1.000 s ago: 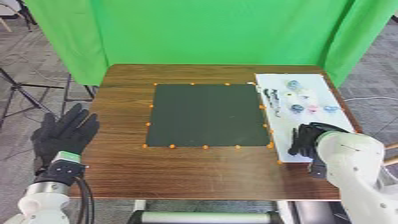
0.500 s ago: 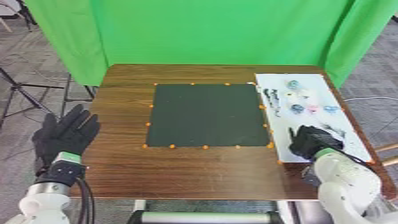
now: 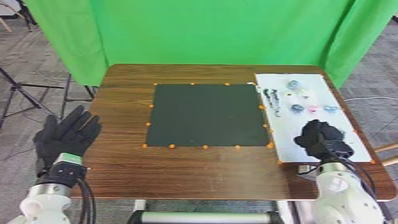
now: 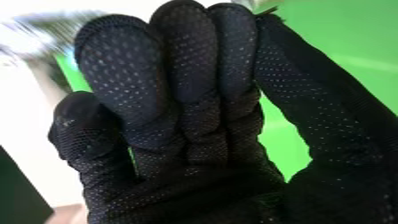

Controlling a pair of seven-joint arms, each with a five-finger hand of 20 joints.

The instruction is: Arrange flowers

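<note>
My right hand (image 3: 322,140) is over the near part of the white board (image 3: 287,142). In the right wrist view, this hand (image 4: 195,125) has its thumb against a finger, with a thin brownish stem tip (image 4: 270,10) between them; the rest of that stem is hidden. A blurred flower (image 4: 40,37) with pale petals lies beyond the glove. Farther up the board are a blue flower (image 3: 293,85), a grey-blue one (image 3: 298,108), a pink one (image 3: 313,108) and a light blue one (image 3: 331,109). My left hand (image 3: 67,132) is open beside the table's left edge.
A dark square mat (image 3: 206,115), edged with orange dots, lies on the brown table (image 3: 120,165). Dark, narrow pieces (image 3: 273,101) rest along the board's left side. Green curtains (image 3: 222,35) hang behind the table, and a tripod (image 3: 31,97) stands at left.
My right hand has turned and shifted slightly right, its back now toward the head camera. The dark, thin sprigs beside it half a second ago are out of sight in the head view. The left hand has barely moved.
</note>
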